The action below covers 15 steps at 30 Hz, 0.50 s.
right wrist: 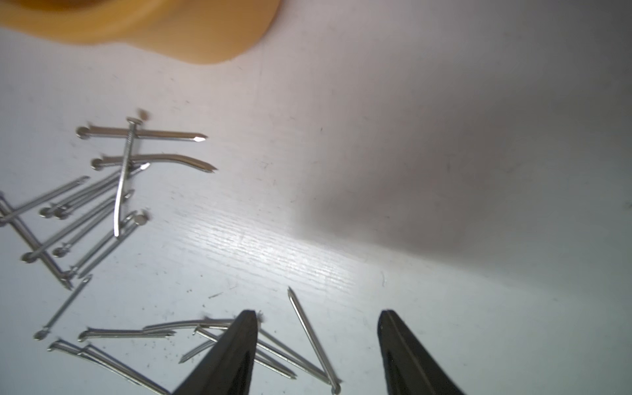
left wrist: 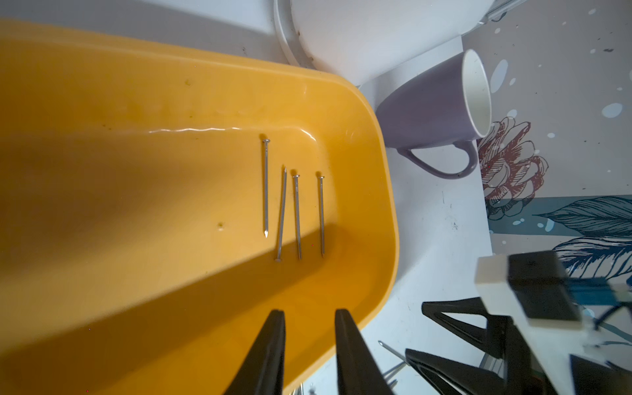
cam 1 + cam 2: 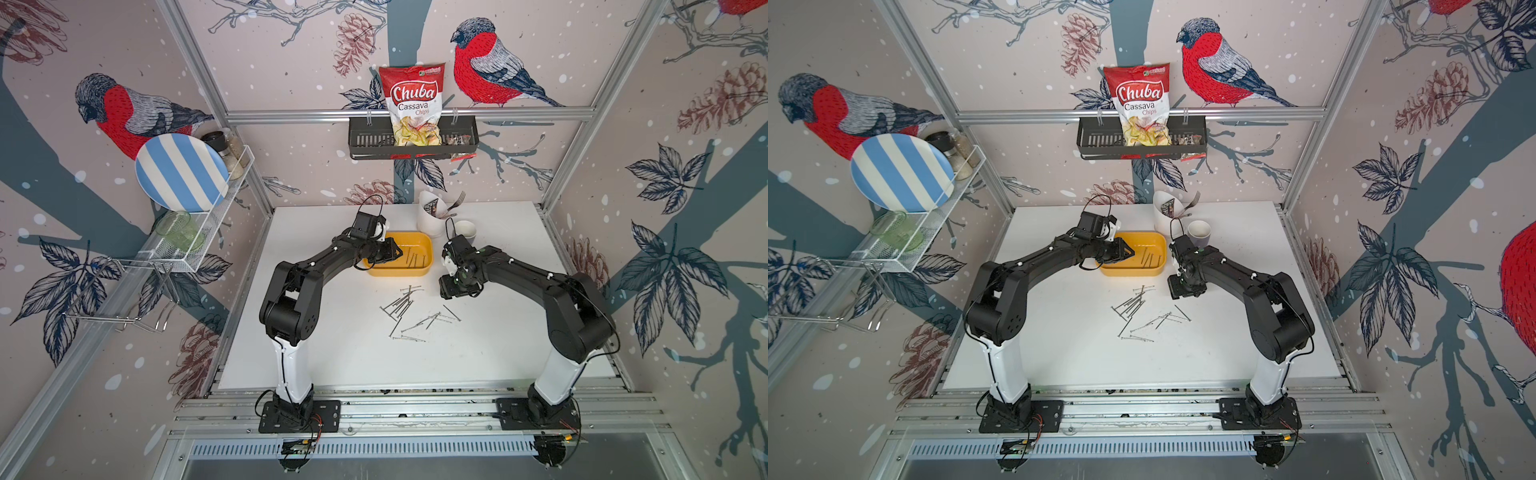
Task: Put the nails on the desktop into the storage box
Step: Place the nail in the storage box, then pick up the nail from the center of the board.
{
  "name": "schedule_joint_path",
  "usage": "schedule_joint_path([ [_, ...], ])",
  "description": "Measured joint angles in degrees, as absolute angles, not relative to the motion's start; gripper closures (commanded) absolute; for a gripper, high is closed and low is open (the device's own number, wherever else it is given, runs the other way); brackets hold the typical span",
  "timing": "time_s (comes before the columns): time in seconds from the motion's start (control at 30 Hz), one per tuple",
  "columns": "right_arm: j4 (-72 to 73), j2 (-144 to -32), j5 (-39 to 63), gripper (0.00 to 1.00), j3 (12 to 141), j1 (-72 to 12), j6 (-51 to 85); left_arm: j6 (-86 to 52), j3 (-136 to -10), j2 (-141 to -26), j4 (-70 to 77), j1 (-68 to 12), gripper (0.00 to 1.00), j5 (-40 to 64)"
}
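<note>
We see most of the nails [image 3: 409,311] lying in a loose scatter on the white desktop [image 3: 498,345], just in front of the yellow storage box [image 3: 399,271]. 4 more nails [image 2: 297,212] lie side by side on the box floor near one end. Our left gripper [image 2: 309,311] hangs over the box, its jaws a narrow gap apart with nothing between them. Our right gripper [image 1: 318,311] hovers low over the edge of the scatter, jaws spread wide and empty. A purple mug [image 2: 427,113] and a white cutlery holder [image 3: 430,220] stand just behind the box.
</note>
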State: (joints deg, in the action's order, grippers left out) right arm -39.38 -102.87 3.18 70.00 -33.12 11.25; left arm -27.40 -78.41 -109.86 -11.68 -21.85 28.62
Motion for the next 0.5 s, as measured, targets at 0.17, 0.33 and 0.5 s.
schedule_joint_path([
  [0.17,-40.5,-104.4,0.9,0.42,69.2,-36.0,10.4,-30.0,-72.0,-104.6,-9.6,-21.8,0.71,28.6],
  [0.33,-41.0,-105.2,-0.8,0.44,69.1,-36.8,10.5,-30.9,-68.8,-101.8,-9.3,-21.8,0.71,28.6],
  [0.5,-41.5,-105.3,-1.9,0.47,68.6,-36.9,10.5,-31.1,-67.5,-100.7,-9.3,-21.8,0.71,28.5],
])
